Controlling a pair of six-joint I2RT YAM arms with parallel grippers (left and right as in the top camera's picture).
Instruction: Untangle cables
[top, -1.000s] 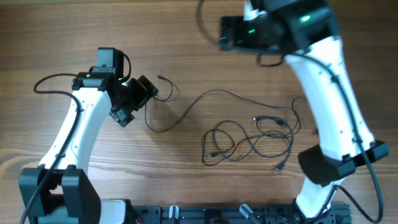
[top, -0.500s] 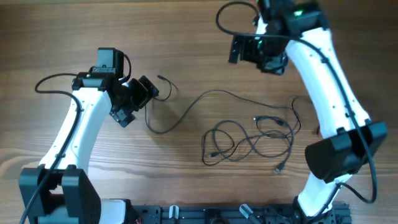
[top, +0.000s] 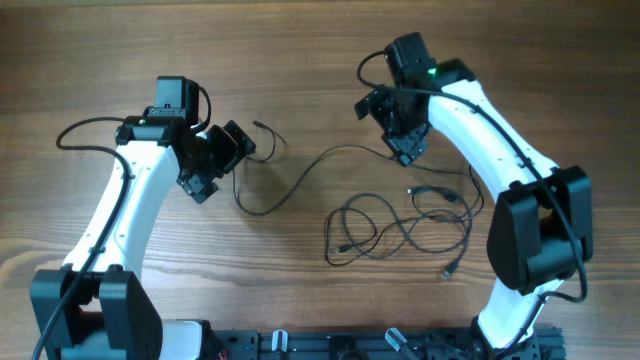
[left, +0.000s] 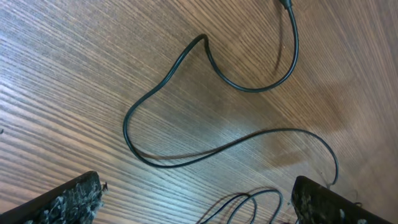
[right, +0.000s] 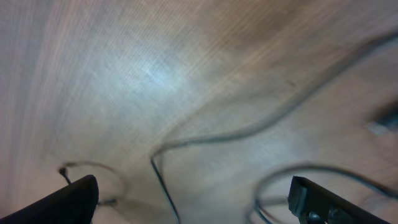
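Observation:
Thin dark cables lie on the wooden table. One long cable (top: 300, 180) runs from a plug near my left gripper, loops down and goes right toward my right gripper; it shows clearly in the left wrist view (left: 205, 124). A bunch of looped cables (top: 400, 225) with small plug ends lies right of centre. My left gripper (top: 218, 158) is open and empty, hovering beside the long cable's left loop. My right gripper (top: 392, 128) is open and empty above the long cable's right part, which is blurred in the right wrist view (right: 249, 130).
The thick black cable of the left arm (top: 80, 130) loops at the left. The right arm's base (top: 441, 343) stands close to the bunch's right side. A dark rail (top: 330, 345) runs along the table's front edge.
My right arm has swung down from the far edge toward the table centre, its gripper now over the long cable's right part. The left arm and the cables have not moved.

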